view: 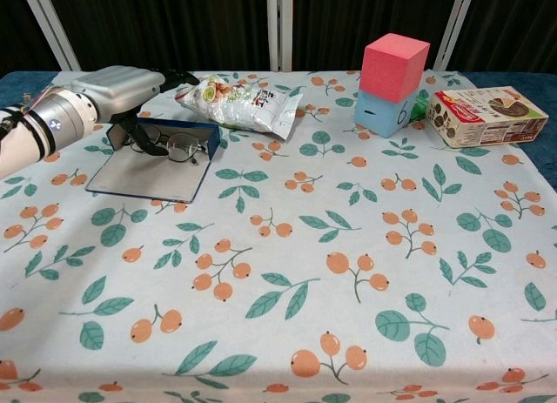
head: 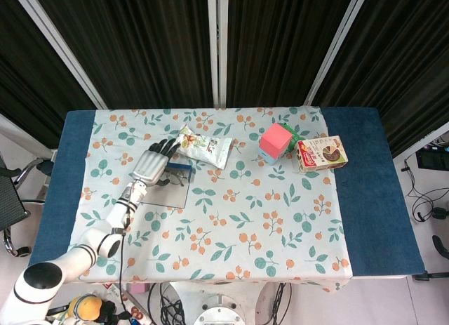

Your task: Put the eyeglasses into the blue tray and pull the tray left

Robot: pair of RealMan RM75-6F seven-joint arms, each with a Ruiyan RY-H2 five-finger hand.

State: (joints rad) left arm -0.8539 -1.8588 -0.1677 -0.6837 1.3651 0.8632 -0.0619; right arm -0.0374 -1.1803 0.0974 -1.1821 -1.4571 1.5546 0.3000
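My left hand (view: 122, 85) is positioned over the far end of the blue tray (view: 144, 172), fingers extended and apart, gripping nothing. The eyeglasses (view: 170, 144) lie inside the tray, just below my fingertips (contact cannot be confirmed).

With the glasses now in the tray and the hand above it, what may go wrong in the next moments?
1. The eyeglasses lie near the far wall of the blue tray, under the left hand; its fingers may catch them and drag them out.
2. The snack bag lies close beside the tray's far corner; the hand may push it.
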